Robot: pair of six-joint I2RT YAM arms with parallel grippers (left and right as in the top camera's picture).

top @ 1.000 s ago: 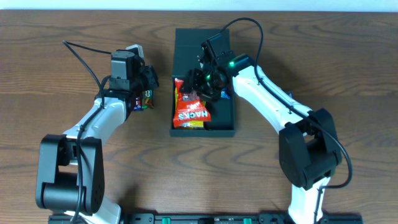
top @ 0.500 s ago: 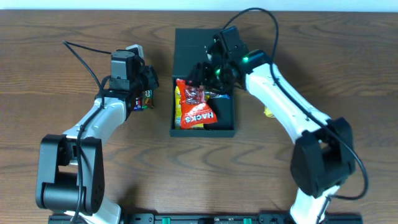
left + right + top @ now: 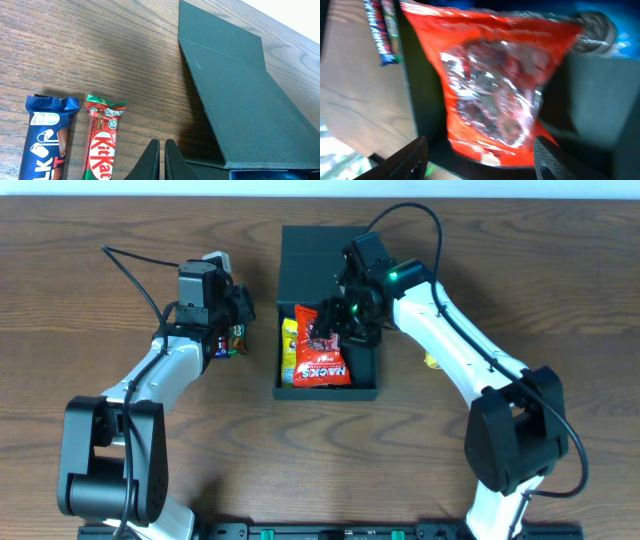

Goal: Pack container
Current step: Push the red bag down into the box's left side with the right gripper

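On my overhead feed the dark teal-black rectangular rigid container (image 3: 312,265) sits at the centre of the frame on the brown wood-grain table (image 3: 58,413), its flap lid folded back toward the top edge. Inside lies a shiny red crinkled snack bag (image 3: 322,362), with a yellow packet (image 3: 288,345) against the box's left wall.

The right gripper (image 3: 337,320) hangs over the upper end of the red bag, inside the box outline. On the right wrist feed its fingers (image 3: 412,160) show in the two lower corners, spread wide, and the red bag (image 3: 490,100) fills the space between and beyond them. I cannot tell whether either pad touches the bag; that feed is blurred. Something blue (image 3: 600,30) shows in the upper right corner, too smeared to name.

The left gripper (image 3: 238,315) is left of centre, just beside the box's left wall. On the left wrist feed its fingers (image 3: 152,160) stand nearly together at the bottom edge, with only a thin slit between them and nothing in it. In the lower left of that feed, a blue chocolate bar wrapper (image 3: 45,140) and a red KitKat bar (image 3: 102,142) lie side by side on the wood, close but apart. The container's lid (image 3: 240,110) slopes across the right half.

A small yellow item (image 3: 432,361) lies on the table right of the box, partly under the right arm.
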